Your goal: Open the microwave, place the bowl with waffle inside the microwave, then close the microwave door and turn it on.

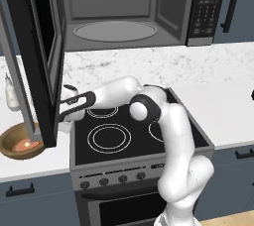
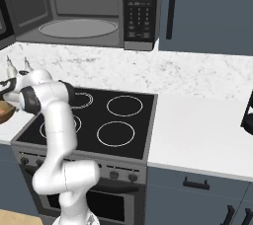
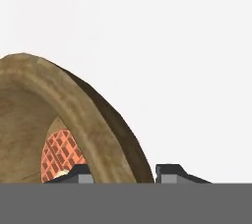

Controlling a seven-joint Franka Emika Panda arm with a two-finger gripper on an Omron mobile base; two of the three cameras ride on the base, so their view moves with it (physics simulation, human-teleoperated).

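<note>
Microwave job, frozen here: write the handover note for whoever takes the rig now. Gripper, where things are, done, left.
Gripper: fingertips straddle the near wall of the bowl with waffle, one inside, one outside; whether they are clamped cannot be told.
The bowl sits on the counter left of the stove, the waffle at its bottom.
Microwave above the stove: microwave door swung wide open to the left, turntable bare.
Done: door opened, arm reached to the bowl.
Left: secure the grip, lift the bowl onto the turntable, close the door, start the microwave at the button panel.
</note>
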